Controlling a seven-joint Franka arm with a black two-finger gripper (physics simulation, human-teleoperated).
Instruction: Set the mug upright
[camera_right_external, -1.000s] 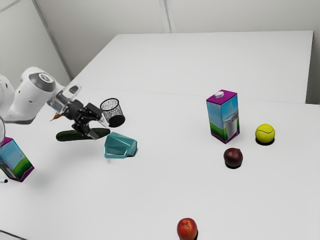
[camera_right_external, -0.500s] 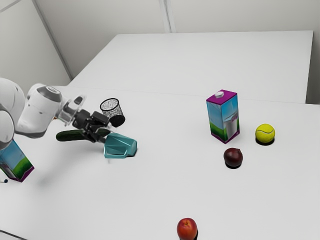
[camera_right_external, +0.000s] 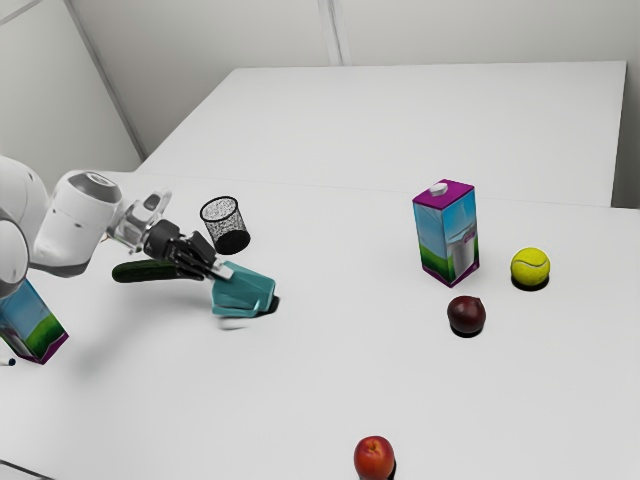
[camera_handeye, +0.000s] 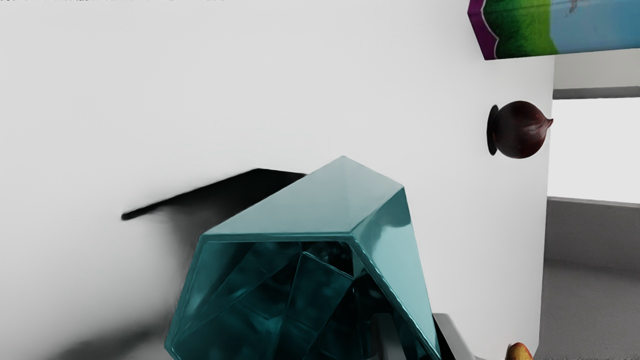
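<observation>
In the exterior view the gripper is at the near rim of the teal mug, its fingers closed on the wall. The mug is tilted on its side, and a separate shadow beneath suggests it hangs slightly above the table. Seen in the wrist view, the mug has its mouth toward my hand. One finger of the gripper stands inside the mouth, the other outside, with the mug's side wall pinched between them. The handle cannot be made out.
Beside the hand lie a cucumber and a black mesh cup. Farther toward the exterior view's right stand a carton, a dark onion and a tennis ball. A red fruit sits nearest the camera; another carton is at left.
My hand has come down to the mug and its fingers have closed on the rim wall. The mug has shifted slightly toward the exterior view's right, and its shadow has separated from it.
</observation>
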